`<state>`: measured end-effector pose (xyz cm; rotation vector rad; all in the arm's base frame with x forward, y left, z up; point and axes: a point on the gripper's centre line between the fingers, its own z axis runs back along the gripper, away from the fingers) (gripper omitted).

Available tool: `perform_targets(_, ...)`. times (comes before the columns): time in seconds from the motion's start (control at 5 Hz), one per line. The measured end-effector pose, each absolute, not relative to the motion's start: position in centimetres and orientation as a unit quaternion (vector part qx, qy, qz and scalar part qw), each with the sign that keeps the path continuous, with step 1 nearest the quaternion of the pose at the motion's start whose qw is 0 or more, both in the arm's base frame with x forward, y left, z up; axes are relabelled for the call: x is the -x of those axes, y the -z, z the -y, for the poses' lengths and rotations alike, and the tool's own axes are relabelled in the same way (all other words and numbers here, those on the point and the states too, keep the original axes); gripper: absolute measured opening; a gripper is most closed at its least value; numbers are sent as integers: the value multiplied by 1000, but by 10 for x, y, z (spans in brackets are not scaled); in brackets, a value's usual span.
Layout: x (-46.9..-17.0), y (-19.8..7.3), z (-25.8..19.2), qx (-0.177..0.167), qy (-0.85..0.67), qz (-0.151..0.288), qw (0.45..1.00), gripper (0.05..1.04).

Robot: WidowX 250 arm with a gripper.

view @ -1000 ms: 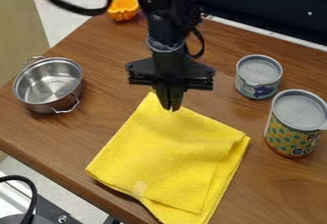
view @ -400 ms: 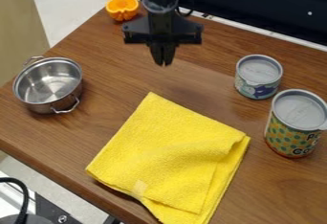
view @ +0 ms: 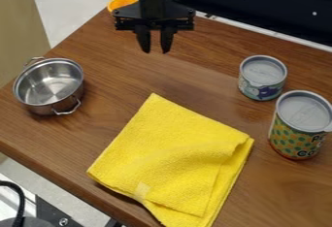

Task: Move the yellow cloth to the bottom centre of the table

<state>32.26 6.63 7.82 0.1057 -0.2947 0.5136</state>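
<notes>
Yellow cloth [view: 175, 158] right of pot [view: 50, 85], nearer you. Gripper [view: 154, 51] hangs right of pot, farther back, fingers moderately apart, empty. Move looks done; you likely have nothing left.

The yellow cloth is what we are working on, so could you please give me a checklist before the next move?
1. Cloth at the bottom centre of the table: ok, it lies at the lower middle.
2. End effector empty: ok, open with nothing between its fingers.
3. End effector away from the cloth: ok.
4. Cloth apart from the pot and both cans: ok.
5. Cloth in one flat layer: not ok, folded at the right.
6. Lowest corner supported: cannot tell, cut off.
</notes>
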Motion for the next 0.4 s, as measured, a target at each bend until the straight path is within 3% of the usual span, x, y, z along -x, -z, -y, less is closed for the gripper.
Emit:
perform_targets(0.2, -322, -78, -66, -53, -253, 144, 955, 788)
perform_targets(0.4, -322, -77, -66, -53, -252, 142, 956, 995)
